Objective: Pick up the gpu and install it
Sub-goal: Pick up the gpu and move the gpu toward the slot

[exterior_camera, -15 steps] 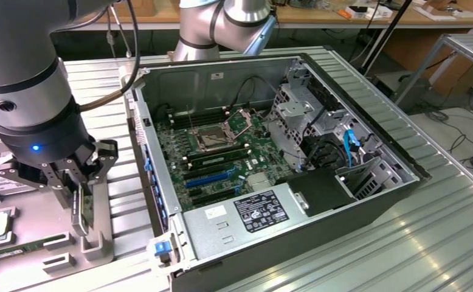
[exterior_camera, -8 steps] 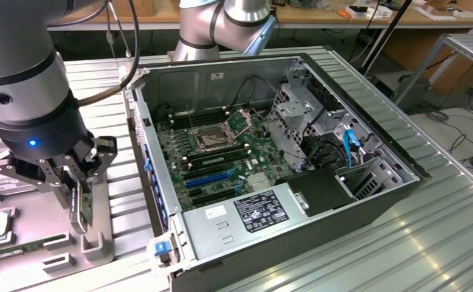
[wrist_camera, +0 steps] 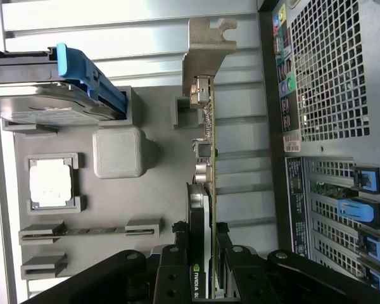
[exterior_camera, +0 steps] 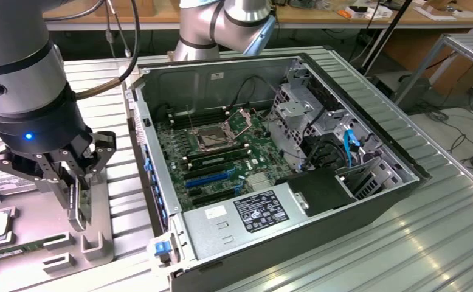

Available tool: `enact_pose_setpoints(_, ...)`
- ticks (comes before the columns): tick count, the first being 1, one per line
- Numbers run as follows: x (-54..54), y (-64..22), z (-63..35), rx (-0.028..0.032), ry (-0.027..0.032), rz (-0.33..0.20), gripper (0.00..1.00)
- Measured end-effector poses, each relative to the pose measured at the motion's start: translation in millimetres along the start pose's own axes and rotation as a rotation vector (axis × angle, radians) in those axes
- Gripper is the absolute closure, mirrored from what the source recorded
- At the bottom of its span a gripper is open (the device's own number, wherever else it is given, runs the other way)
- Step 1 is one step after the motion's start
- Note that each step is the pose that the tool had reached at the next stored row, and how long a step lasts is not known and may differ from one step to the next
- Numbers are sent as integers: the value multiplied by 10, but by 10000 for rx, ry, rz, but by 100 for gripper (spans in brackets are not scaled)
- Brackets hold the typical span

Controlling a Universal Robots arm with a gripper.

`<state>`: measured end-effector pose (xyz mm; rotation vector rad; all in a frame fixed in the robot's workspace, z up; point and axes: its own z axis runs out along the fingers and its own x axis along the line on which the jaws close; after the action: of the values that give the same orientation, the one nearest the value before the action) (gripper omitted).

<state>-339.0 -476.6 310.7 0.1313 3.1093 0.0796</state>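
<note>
open computer case (exterior_camera: 326,237), grey tray (wrist_camera: 158,183), hard drive (wrist_camera: 44,104)

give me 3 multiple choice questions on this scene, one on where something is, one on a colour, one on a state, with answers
1. Where is the gpu?
A. outside the computer case, over the gray tray
B. plugged in inside the computer case
C. on the floor

2. What colour is the handle on the hard drive?
A. red
B. yellow
C. blue

3. What is the state of the gripper?
A. open, clear of everything
B. shut on the gpu
C. shut on a cable

Answers:
1 A: in the exterior view the card hangs beside the computer case, above the gray tray.
2 C: the wrist view shows a bright blue handle on the drive's edge.
3 B: in the wrist view the fingers sit against both faces of the card, which is held edge-on.
</note>
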Motion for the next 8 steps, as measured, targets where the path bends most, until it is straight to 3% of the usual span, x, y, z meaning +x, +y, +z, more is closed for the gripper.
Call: enact_pose_setpoints(8, -3, 6, -121, 1, 1, 0, 73)
